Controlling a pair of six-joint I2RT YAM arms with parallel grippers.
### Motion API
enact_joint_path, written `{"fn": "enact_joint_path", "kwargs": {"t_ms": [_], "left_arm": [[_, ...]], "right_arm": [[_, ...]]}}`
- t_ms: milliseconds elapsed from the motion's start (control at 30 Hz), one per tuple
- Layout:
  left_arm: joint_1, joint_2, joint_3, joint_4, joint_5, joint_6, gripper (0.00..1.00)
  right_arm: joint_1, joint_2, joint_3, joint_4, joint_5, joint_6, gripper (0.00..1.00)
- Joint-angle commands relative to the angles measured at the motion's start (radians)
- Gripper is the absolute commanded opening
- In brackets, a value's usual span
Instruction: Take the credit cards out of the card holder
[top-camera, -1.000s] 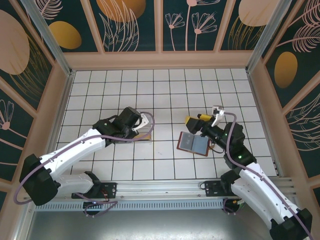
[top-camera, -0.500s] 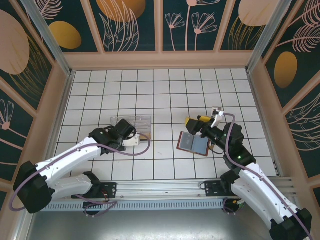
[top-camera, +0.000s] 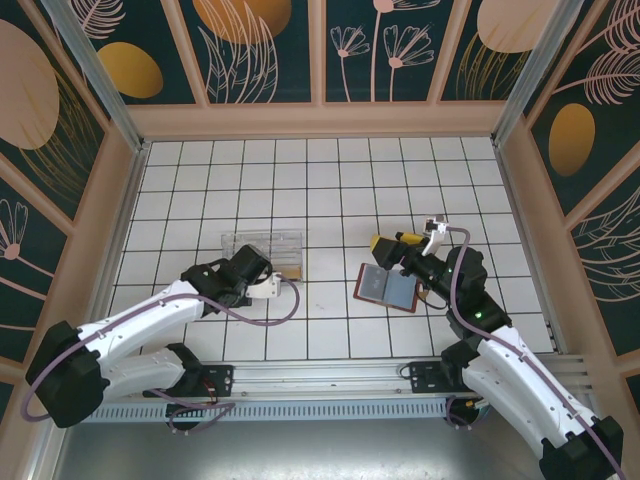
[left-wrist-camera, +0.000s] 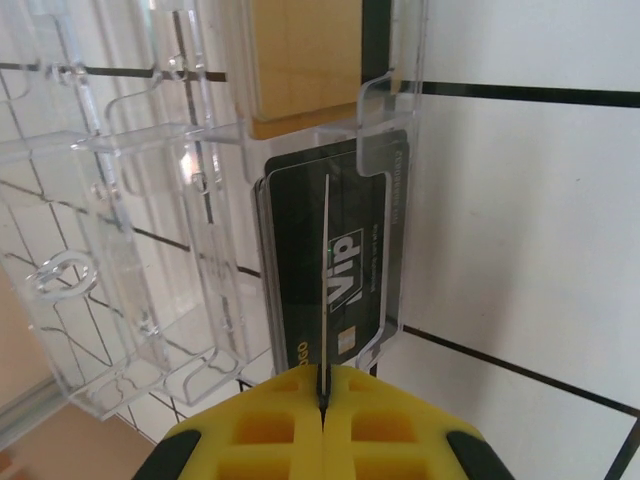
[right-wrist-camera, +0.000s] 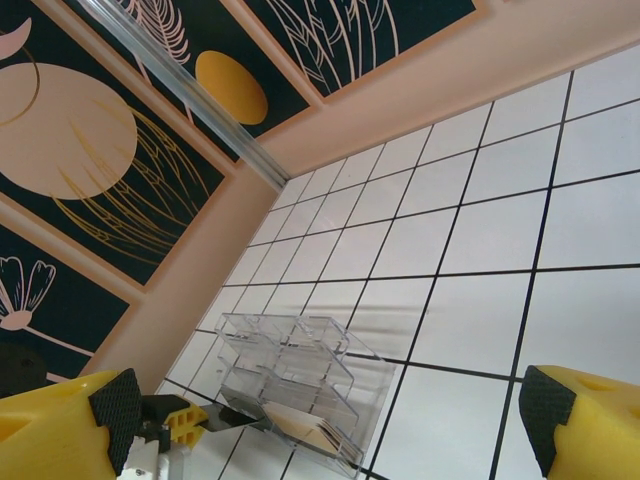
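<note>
The card holder (top-camera: 385, 287) lies open like a book on the tiles, blue-grey inside up, brown edge showing. My right gripper (top-camera: 396, 241) hovers just beyond its far edge, jaws wide apart with nothing between them (right-wrist-camera: 330, 410). My left gripper (top-camera: 270, 285) sits at the near side of the clear plastic box (top-camera: 262, 247). It is shut on a thin credit card (left-wrist-camera: 326, 280), seen edge-on, which stands over a black VIP card (left-wrist-camera: 360, 250) lying in the box's end compartment. Further along the box lies a tan card (left-wrist-camera: 300, 70).
The clear plastic box (right-wrist-camera: 300, 375) has several compartments and stands left of centre. Peach walls with dark panels ring the tiled floor. An aluminium rail (top-camera: 330, 375) carrying both arm bases runs along the near edge.
My left arm has drawn back from over the clear box toward the near edge, still shut, uncovering the box. The right arm and the card holder have not moved.
</note>
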Motion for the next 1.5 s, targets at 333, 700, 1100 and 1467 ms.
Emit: {"fn": "enact_joint_path", "kwargs": {"t_ms": [333,700,1100,1467], "left_arm": [[-0.002,0.020,-0.066,0.092,0.028,-0.014,0.00],[0.001,0.027,-0.103,0.139,0.017,-0.031,0.00],[0.002,0.021,-0.111,0.118,-0.012,-0.013,0.00],[0.014,0.025,-0.115,0.194,-0.061,-0.033,0.28]], "right_arm": [[0.003,0.002,-0.027,0.022,0.012,0.015,0.99],[0.004,0.001,-0.031,0.024,0.009,0.016,0.99],[0.003,0.001,-0.031,0.025,0.007,0.018,0.99],[0.005,0.003,-0.033,0.032,-0.009,0.016,0.99]]}}
